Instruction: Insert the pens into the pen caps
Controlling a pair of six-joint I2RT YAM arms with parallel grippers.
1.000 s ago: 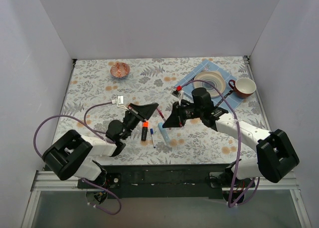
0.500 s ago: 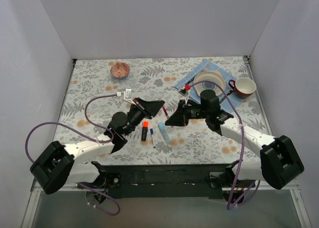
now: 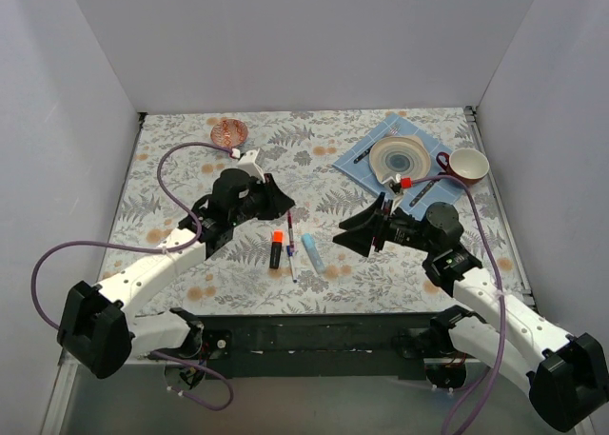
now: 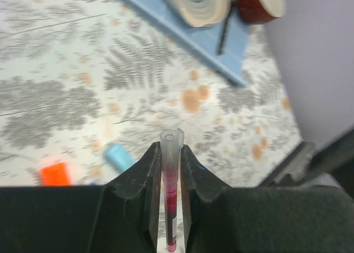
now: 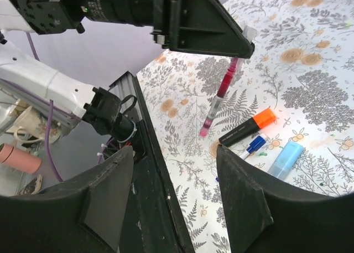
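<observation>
Over the floral-print worktop [image 3: 314, 145], the left gripper [image 4: 170, 153] is clamped on a thin dark-red pen with a clear end [image 4: 171, 203]. It holds the pen aloft with the long axis steep and slightly tilted, lower tip toward the worktop. The right gripper [image 3: 347, 237], jaws spread and empty, faces the pen from the right, well apart. Between and below the two lie a chunky light-blue marker [image 3: 311, 252], a black marker with an orange end [image 3: 276, 251] and a thin white pen with a blue tip [image 3: 290, 262].
</observation>
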